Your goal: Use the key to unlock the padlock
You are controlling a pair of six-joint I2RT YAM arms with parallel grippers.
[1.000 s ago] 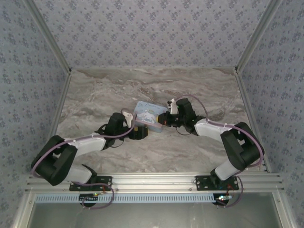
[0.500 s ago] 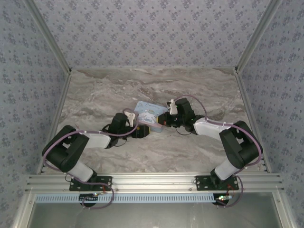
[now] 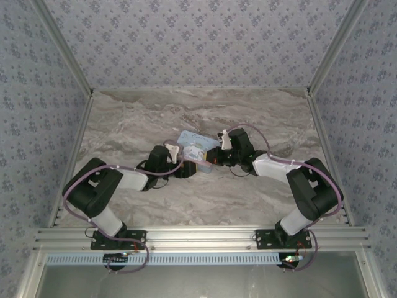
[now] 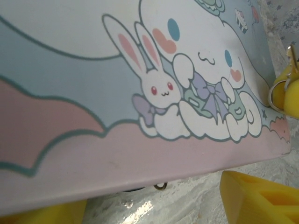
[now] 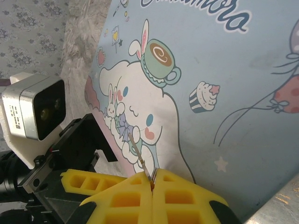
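On the left, the left fingers [image 4: 256, 198] stand apart, both below the lower edge of a cartoon-printed tin [image 4: 93, 93]; whether they touch it I cannot tell; the tin lies on the marble counter [image 3: 155, 118] between the two arms. From the wrist view a small metal loop [image 4: 160, 185] peeks out under the tin's edge, low against the counter; it may belong to the padlock, but the padlock's body is not plain in any view, so I cannot say for sure where it sits.

To the right, the right fingers [image 5: 180, 193] are pressed tight together, pinching the key [image 5: 139, 156], a thin dark sliver that points up and out across the tin's printed face.

The step in hand looks like lining things up: the key is held and ready, the lock is not yet entered, and the left arm is still moving, its gripper closing by the tin's lower edge.

The next move calls for a steady hold on the left, then a small, exact approach of the key tip to the keyhole; the key is thin and held only at its end, so any sideways push could twist it in the grip.
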